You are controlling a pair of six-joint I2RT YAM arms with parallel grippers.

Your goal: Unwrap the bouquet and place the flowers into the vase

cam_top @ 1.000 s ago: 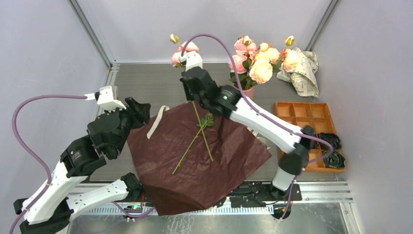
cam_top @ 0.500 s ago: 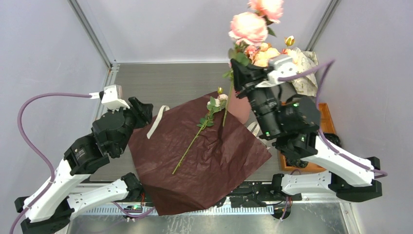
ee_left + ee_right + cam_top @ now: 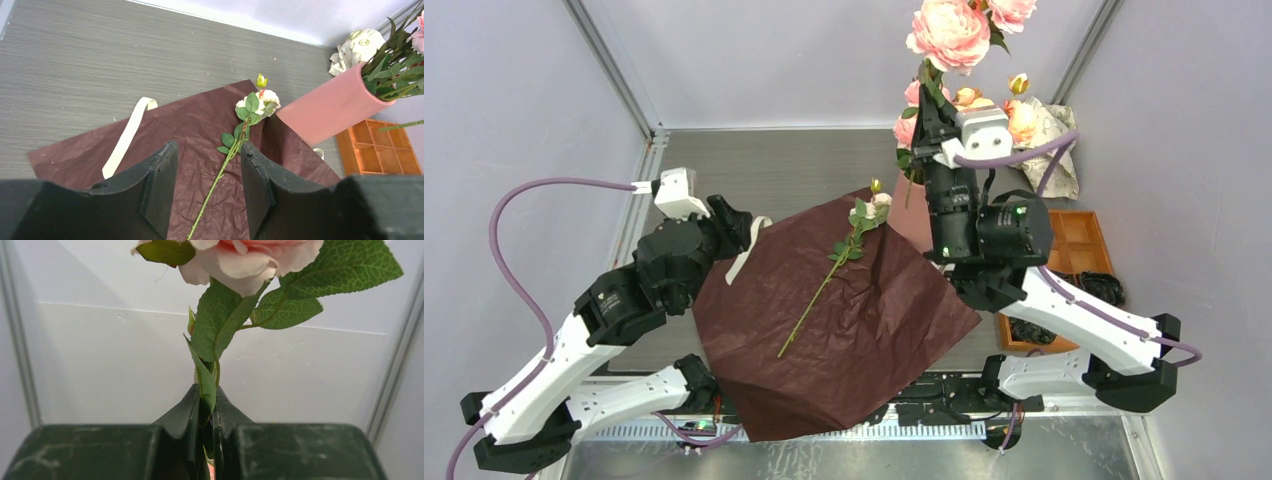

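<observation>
Jaws at right pinch a rose stem (image 3: 216, 373); left jaws open; crumpled paper's (image 3: 1056, 150) print illegible.

Grey woodgrain table (image 3: 754, 170) enclosed by plain white walls (image 3: 754, 50)

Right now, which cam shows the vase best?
Left wrist: the vase shows most of its side and rim, flowers inside. Top external: just a sliver of it beside the right arm. Right wrist: not in view.
</observation>
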